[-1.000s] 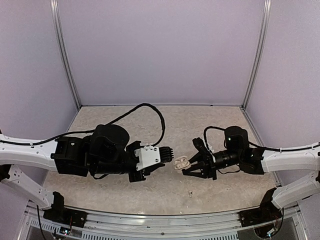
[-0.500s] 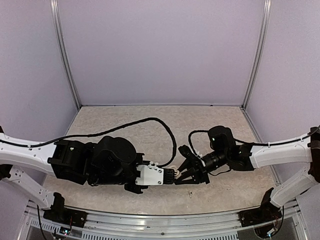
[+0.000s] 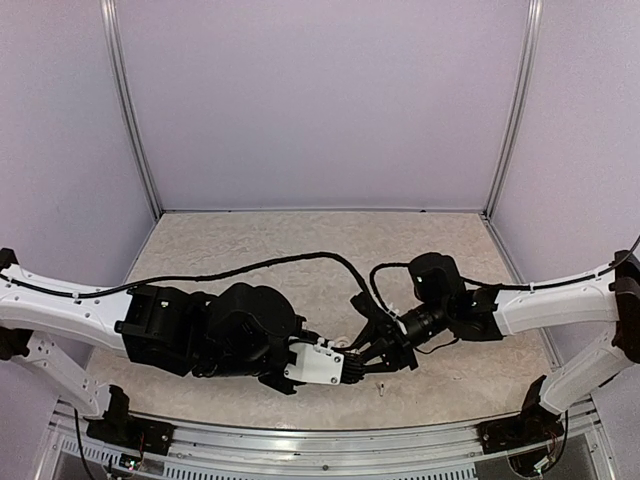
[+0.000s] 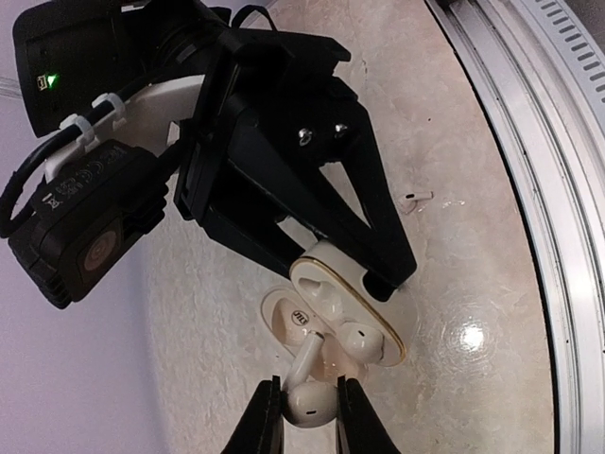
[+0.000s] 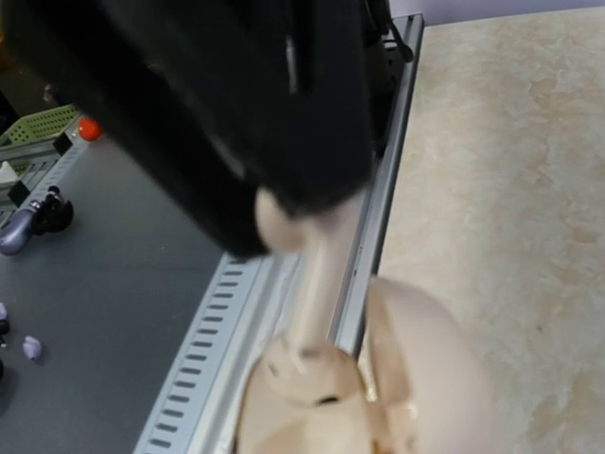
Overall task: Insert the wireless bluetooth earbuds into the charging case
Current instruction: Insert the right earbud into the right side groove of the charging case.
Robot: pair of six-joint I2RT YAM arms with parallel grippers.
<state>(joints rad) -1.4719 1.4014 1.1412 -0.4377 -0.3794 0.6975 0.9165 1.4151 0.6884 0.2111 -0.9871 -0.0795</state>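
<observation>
Drawn together, left end effector point(image 4: 307, 397) pinches earbud point(image 4: 312, 407), right end effector point(image 4: 345, 274) clamps case point(image 4: 350, 320)

At bottom centre of the left wrist view, the earbud point(image 4: 310, 402) in the left hand point(image 4: 307, 386) touches the case point(image 4: 345, 317) above it; a second earbud point(image 4: 416, 200) lies on the bench point(image 4: 473, 123), at the right.

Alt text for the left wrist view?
The left arm's fingers pinch a white plastic earbud, stem aimed at an open cream pebble-shaped charging case held by the right arm's black fingers. Another tiny earbud lies on the beige table.
</observation>
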